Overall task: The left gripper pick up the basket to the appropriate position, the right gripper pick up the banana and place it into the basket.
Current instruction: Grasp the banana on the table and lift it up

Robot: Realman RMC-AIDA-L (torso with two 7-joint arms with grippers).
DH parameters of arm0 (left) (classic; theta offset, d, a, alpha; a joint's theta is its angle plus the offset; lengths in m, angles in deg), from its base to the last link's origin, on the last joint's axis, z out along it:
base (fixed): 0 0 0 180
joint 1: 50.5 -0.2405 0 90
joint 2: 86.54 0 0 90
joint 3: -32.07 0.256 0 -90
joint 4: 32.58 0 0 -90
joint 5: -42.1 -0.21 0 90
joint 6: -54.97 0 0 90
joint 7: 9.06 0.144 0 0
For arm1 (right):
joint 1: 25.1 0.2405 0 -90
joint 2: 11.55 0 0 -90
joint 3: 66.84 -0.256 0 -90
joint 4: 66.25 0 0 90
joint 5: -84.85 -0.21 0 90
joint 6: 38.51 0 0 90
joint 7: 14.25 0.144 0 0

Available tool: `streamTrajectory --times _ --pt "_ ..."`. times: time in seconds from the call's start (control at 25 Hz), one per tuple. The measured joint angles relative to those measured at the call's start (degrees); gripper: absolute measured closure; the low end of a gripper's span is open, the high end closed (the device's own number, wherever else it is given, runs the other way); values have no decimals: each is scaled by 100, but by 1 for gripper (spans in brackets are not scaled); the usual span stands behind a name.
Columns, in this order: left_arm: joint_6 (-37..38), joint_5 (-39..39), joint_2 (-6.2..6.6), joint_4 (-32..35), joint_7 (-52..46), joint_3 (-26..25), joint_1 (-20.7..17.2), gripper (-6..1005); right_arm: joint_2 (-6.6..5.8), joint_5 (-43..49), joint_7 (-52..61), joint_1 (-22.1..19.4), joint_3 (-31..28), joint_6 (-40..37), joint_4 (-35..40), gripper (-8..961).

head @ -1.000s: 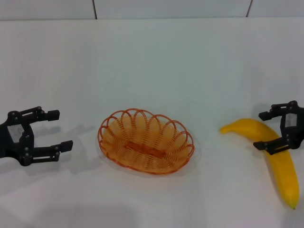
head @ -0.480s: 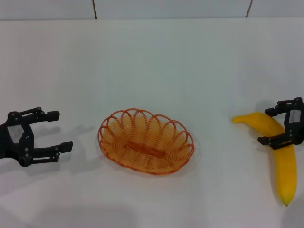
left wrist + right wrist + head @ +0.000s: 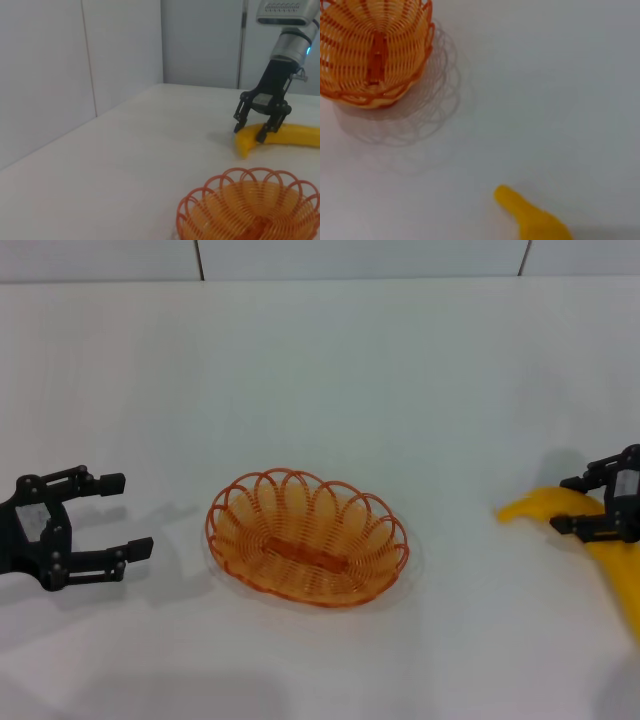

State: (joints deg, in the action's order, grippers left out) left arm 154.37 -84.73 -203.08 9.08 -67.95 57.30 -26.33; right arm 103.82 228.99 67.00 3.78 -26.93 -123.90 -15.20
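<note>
The orange wire basket (image 3: 307,537) stands on the white table in the middle of the head view. It also shows in the left wrist view (image 3: 255,205) and the right wrist view (image 3: 370,50). My left gripper (image 3: 120,515) is open and empty, left of the basket and apart from it. My right gripper (image 3: 578,505) is at the right edge, its fingers starting to close across the yellow banana (image 3: 535,506) near its upper end. The left wrist view shows that gripper (image 3: 249,132) astride the banana (image 3: 290,136). The banana's far end runs out of the head view. Its tip shows in the right wrist view (image 3: 530,217).
The white table (image 3: 320,370) stretches wide behind and around the basket. A pale tiled wall (image 3: 360,258) runs along its far edge. A wall panel (image 3: 75,75) stands beside the table in the left wrist view.
My right gripper has moved to the right and its fingers have narrowed on the banana. The banana has shifted right with it, partly out of view. The left gripper and basket have not moved.
</note>
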Motion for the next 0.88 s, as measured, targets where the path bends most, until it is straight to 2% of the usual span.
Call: streamTrajectory --times 0.12,0.36,0.64,0.88 --pt "0 -7 0 0 0 0 0 140 -2 0 64 5 0 -13 42 363" --pt "1 -14 0 0 0 0 0 140 20 1 160 -14 0 -14 182 467" --pt "1 -17 0 0 0 0 -4 140 26 -44 314 3 0 -191 365 467" --pt "1 -16 0 0 18 0 -9 140 49 -287 799 295 15 -1240 1061 467"
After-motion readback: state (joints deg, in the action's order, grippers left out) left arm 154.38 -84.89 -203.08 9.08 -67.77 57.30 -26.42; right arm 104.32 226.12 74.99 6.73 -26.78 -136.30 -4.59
